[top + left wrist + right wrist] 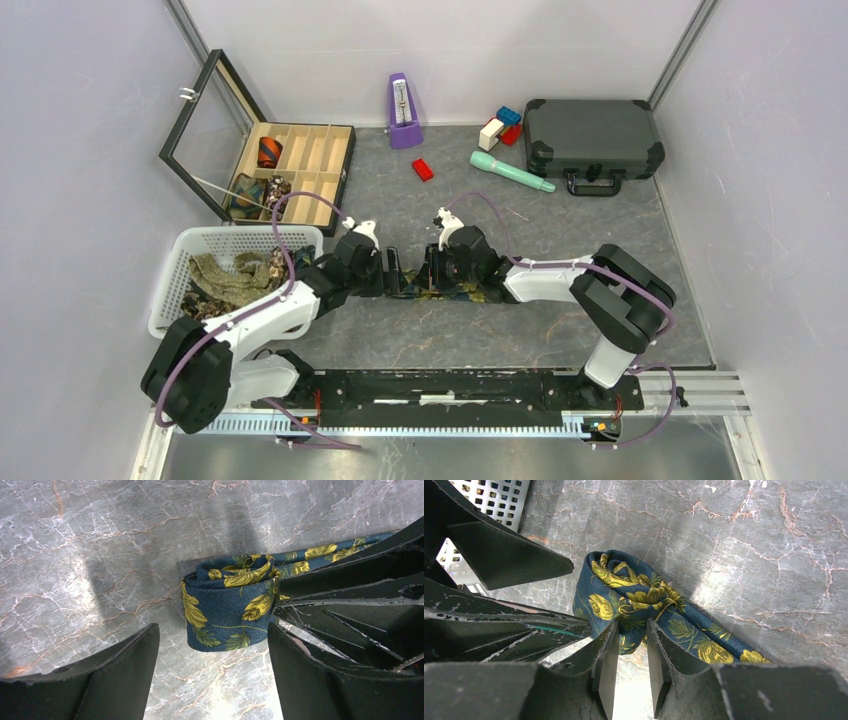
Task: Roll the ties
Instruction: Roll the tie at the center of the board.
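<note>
The navy tie (225, 612) with yellow flowers lies mid-counter (100, 540), one end wound into a small loose coil and the tail trailing away. The right gripper (631, 630) is pinched onto the coil's fabric. The left gripper (212, 630) stands spread wide around it. Rolling looks half done. Next, I'd say, comes another turn along the tail, keeping the coil tight.

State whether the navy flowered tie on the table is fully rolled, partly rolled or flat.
Partly rolled. One end of the tie is coiled into a loop, while its tail runs out flat across the table.
</note>
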You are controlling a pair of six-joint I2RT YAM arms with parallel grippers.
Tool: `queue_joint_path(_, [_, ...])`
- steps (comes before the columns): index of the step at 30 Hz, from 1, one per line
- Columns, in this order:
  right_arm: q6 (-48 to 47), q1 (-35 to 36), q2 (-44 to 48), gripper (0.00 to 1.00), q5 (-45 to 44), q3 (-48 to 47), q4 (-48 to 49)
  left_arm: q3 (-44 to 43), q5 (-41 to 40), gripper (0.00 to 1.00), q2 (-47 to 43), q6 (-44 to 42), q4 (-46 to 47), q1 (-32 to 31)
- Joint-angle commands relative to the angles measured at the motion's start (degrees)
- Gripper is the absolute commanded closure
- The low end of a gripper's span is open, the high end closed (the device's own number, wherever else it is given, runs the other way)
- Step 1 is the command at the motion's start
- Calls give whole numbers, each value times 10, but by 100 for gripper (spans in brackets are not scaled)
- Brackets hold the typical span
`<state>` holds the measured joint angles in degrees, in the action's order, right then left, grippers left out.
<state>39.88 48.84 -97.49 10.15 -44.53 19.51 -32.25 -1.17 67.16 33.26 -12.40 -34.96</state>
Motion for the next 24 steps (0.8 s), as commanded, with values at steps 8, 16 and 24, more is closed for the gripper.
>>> queue_joint_path(8, [-18,-11,-22,68,-4,4,19,44,78,21,0,11,141,33])
queue_joint_path(16, [-20,-17,-32,68,-3,4,19,82,119,21,11,4,217,56])
queue_joint_path(24, [-23,-23,-43,68,4,5,22,110,135,22,29,1,276,66])
